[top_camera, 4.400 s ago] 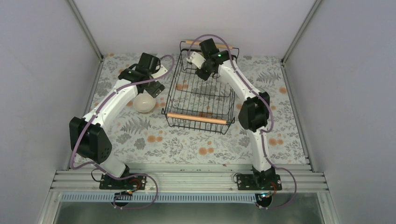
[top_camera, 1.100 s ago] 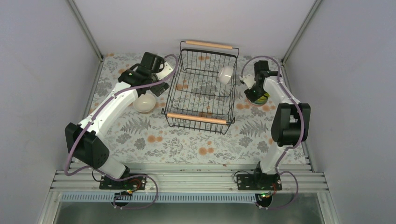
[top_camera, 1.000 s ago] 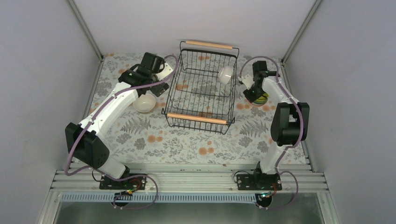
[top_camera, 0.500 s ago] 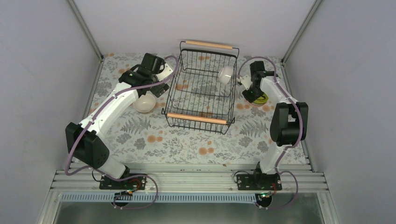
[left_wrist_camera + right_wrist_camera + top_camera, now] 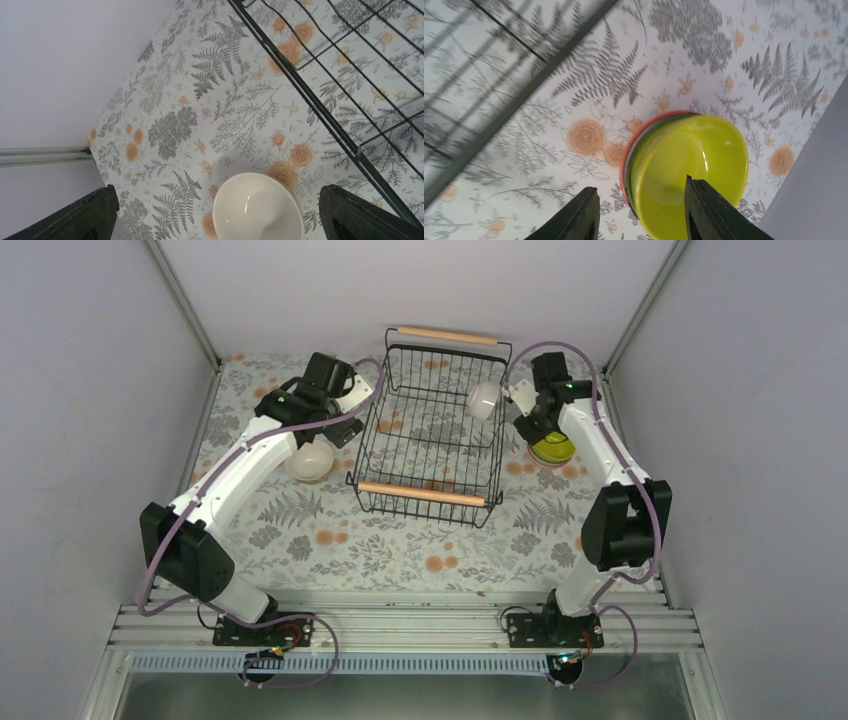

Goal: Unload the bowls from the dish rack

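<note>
The black wire dish rack (image 5: 428, 490) with wooden handles stands mid-table. One white bowl (image 5: 484, 400) lies tilted on its side against the rack's right wall. A second white bowl (image 5: 310, 462) sits on the table left of the rack, also in the left wrist view (image 5: 258, 207). My left gripper (image 5: 338, 428) hovers above it, wide open and empty (image 5: 218, 192). A yellow-green bowl (image 5: 553, 449) tops a stack right of the rack. My right gripper (image 5: 523, 424) is open and empty above that stack's left edge (image 5: 640, 184). The yellow-green bowl (image 5: 694, 165) rests on red and dark bowls.
The rack's wire wall runs along the right of the left wrist view (image 5: 320, 115) and blurred across the upper left of the right wrist view (image 5: 524, 60). Grey enclosure walls (image 5: 730, 440) close in the flowered table on the sides and back.
My right gripper, earlier over the rack, has moved across to above the stack. The left arm has barely moved.
</note>
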Controlling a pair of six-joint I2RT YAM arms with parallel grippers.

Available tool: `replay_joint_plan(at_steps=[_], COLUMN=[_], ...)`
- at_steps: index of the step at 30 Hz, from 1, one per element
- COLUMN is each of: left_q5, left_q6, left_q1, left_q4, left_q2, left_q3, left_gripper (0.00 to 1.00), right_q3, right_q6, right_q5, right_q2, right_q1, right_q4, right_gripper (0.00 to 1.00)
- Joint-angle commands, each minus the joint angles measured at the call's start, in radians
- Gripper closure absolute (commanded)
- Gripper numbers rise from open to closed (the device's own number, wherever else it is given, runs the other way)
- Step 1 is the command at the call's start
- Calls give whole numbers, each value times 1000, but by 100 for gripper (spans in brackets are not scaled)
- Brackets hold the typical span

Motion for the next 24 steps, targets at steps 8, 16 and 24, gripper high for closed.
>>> replay_joint_plan(at_steps=[8, 16, 24], left_q5=[-24, -35, -61], left_q6=[-18, -20, -9], left_q1=[-42, -70, -93], left_q4=[-25, 25, 52], left_q2=[53, 100, 120], left_q3=[162, 106, 74], left_gripper=[0, 0, 0], right_q3=[226, 307, 468], right_q6=[81, 91, 100], right_q5=[27, 153, 267], right_q2=[-69, 153, 359], right_q1=[188, 221, 239], right_q4=[-38, 53, 120], right_gripper=[85, 96, 96])
